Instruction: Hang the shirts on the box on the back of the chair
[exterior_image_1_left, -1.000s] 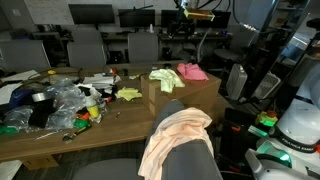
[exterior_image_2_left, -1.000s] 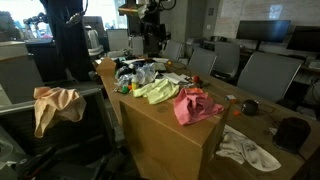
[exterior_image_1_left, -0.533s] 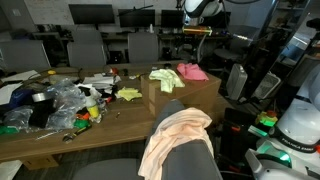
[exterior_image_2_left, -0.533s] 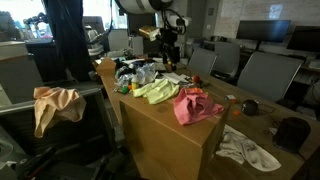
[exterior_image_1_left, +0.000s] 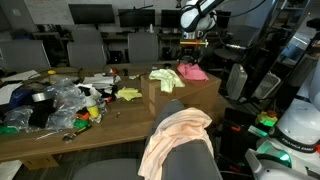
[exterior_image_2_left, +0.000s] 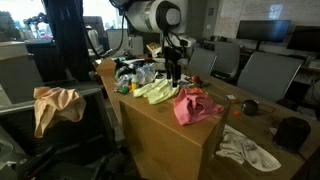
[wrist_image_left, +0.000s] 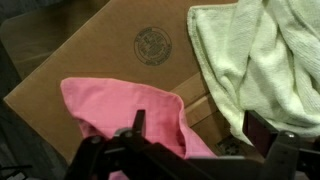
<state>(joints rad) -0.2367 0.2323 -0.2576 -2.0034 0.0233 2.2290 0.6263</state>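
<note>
Wrist view: gripper is seen at btm edge w/ fingers spread wide, nothing held, hovering over pink shirt at lower ctr. Yellow-green shirt is spread at upper right. Both are laid on the box. In an exterior view, peach shirt is draped over the chair back, btm ctr.

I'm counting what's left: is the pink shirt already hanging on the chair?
No, the pink shirt lies on the box beside the yellow-green shirt; only the peach shirt hangs on the chair.
</note>
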